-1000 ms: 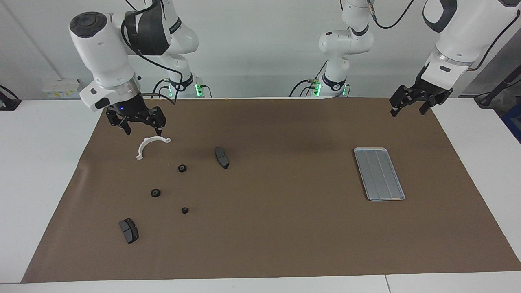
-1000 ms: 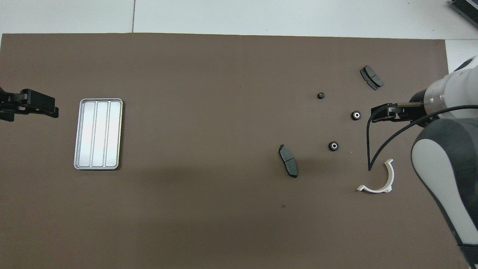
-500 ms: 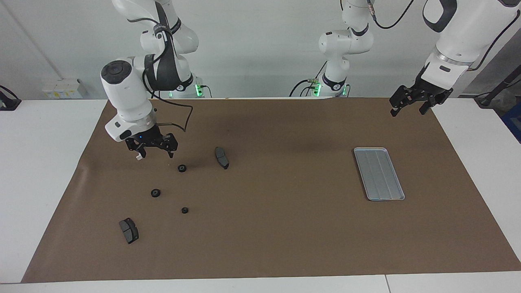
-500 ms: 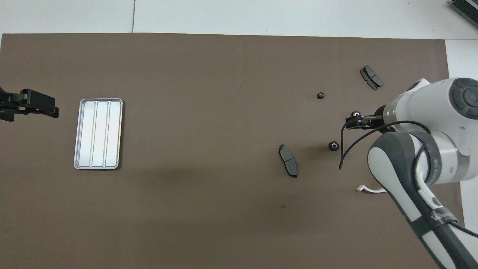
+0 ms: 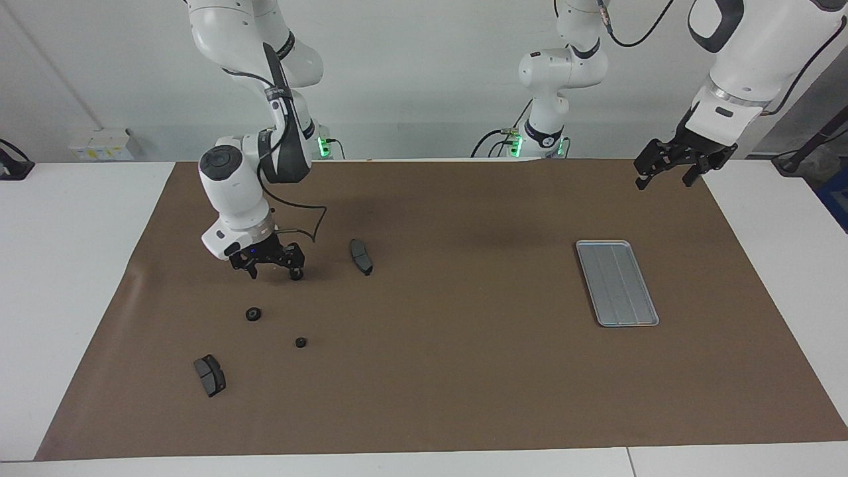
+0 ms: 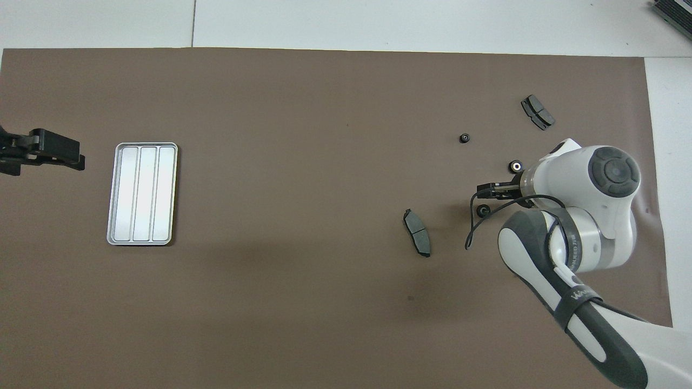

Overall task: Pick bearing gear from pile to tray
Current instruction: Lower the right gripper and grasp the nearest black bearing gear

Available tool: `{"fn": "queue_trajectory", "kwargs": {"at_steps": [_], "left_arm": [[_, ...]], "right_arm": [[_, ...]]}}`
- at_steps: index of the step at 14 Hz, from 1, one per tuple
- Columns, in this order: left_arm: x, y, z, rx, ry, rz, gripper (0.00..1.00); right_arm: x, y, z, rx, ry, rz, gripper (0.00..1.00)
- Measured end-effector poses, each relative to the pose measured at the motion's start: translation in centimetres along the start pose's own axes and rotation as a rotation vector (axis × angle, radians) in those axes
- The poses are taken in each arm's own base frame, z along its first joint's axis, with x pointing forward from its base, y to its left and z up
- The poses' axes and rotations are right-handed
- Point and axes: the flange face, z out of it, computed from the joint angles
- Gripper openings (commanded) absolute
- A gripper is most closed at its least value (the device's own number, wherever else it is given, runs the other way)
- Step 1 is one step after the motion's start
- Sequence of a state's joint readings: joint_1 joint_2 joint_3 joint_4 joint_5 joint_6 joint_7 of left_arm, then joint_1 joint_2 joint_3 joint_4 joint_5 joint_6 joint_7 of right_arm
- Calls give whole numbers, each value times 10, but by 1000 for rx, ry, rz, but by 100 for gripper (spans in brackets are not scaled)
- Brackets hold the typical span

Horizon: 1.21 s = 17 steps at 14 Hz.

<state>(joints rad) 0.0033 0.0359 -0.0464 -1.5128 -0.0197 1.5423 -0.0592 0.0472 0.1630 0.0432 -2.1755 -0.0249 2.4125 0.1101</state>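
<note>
Under the right gripper (image 5: 273, 270) — a small black round piece (image 6: 483, 210).

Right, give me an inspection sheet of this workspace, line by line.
Surface: brown mat on a white table.
Job's things: silver tray holds nothing; three black round pieces, nearest the robots, middle, farthest.
Clutter: two dark grey pads.
Grippers: right gripper low over the nearest round piece, jaws open; left gripper waits raised, jaws open.
Cables: black cable loops from the right wrist.
Surroundings: a small white box beyond the table edge.
</note>
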Motion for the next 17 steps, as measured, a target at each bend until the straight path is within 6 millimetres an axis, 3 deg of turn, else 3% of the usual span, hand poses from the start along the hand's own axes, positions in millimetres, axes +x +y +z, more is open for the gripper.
{"fn": "queue_trajectory", "kwargs": {"at_steps": [6, 9, 14, 17], "left_arm": [[0, 0, 0, 0, 0, 0, 100], [0, 0, 0, 0, 0, 0, 100], [0, 0, 0, 0, 0, 0, 100], [0, 0, 0, 0, 0, 0, 100]], "right_arm": [[-21, -12, 36, 7, 17, -26, 99], [-25, -14, 42, 8, 15, -29, 89], [-26, -20, 43, 8, 11, -40, 62], [-27, -25, 39, 9, 14, -50, 29]]}}
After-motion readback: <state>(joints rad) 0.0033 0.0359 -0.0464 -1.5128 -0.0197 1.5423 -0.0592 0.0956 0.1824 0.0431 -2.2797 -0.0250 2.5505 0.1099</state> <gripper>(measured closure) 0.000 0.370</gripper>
